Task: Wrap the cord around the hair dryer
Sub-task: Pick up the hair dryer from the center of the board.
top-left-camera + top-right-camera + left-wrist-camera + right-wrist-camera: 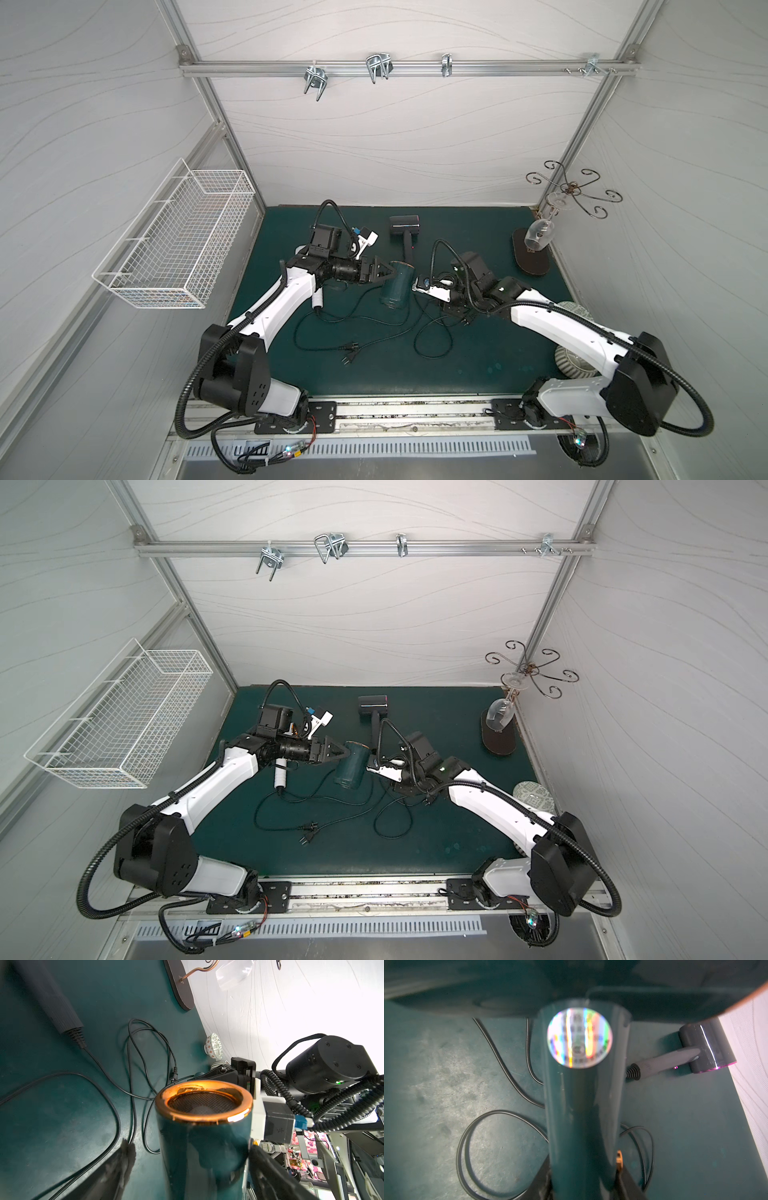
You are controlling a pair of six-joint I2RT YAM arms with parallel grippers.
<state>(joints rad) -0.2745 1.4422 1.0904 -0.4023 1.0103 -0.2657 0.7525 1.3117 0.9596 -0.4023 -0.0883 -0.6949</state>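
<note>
Teal hair dryer (397, 289) is above the middle of the mat (478, 353), its handle clamped in the right gripper (583, 1180). Left gripper (390, 275) is spread wide, straddling the barrel. Cord (492, 1112) lies unwrapped in loose loops.

From my station, the bench wears a dark green mat (457, 365). Near its far edge lies a grey hair dryer (404, 226), barrel towards the back wall. In the far right corner I see a scrolled wire stand on a dark oval base (534, 259), with a wine glass (539, 235) hanging bowl-down from it. Along the right edge sits a patterned bowl (575, 311), and nearer the front a ribbed pale bowl (571, 365), partly hidden. Left of centre lies a white handle (317, 298). A white wire basket (183, 241) hangs on the left wall, and a rail (415, 66) carries metal hooks (378, 66).
</note>
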